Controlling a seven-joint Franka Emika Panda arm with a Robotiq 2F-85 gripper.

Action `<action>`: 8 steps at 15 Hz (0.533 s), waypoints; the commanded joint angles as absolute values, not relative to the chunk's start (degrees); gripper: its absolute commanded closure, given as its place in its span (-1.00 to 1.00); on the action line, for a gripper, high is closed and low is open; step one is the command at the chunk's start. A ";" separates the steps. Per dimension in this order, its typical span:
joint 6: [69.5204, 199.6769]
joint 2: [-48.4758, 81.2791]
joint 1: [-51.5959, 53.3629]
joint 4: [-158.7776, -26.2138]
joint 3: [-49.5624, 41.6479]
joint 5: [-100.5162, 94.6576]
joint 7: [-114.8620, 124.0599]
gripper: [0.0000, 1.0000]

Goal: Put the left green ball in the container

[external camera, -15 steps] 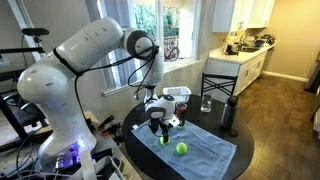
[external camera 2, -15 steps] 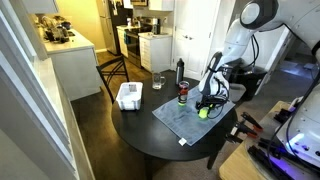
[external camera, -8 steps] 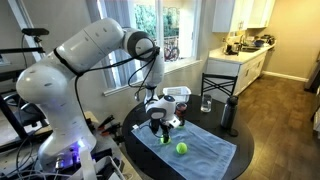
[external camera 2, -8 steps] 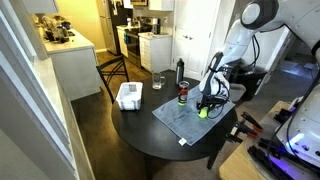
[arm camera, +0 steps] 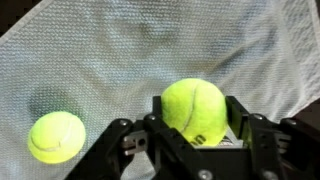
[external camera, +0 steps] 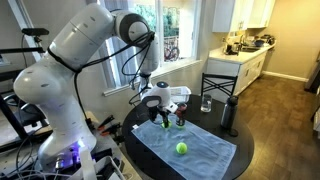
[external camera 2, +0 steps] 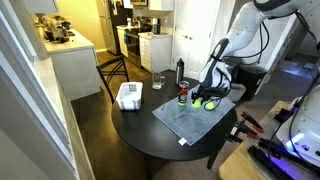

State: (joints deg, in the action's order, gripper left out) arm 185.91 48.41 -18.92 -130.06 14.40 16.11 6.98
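hand [arm camera: 197,118]: clamped on ball [arm camera: 193,100], held above tabletop [external camera 2: 145,128]. done: grasp, lift. left: carry to container [external camera 2: 129,95] at tabletop's edge, release.

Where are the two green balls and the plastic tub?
Held green ball [arm camera: 193,108]: wrist view, its front face.
Other green ball [arm camera: 56,136]: wrist view, its middle.
Plastic tub [external camera 2: 128,102]: an exterior view, its near wall.
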 commanded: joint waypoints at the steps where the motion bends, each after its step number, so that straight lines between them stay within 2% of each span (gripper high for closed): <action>1: 187.04 40.17 -21.99 -137.06 18.37 14.52 8.05 0.24; 8: 189.17 34.68 -22.97 -138.05 20.36 14.68 8.99 0.24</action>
State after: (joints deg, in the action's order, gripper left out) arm 186.85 38.13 -20.60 -135.31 18.67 16.04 7.15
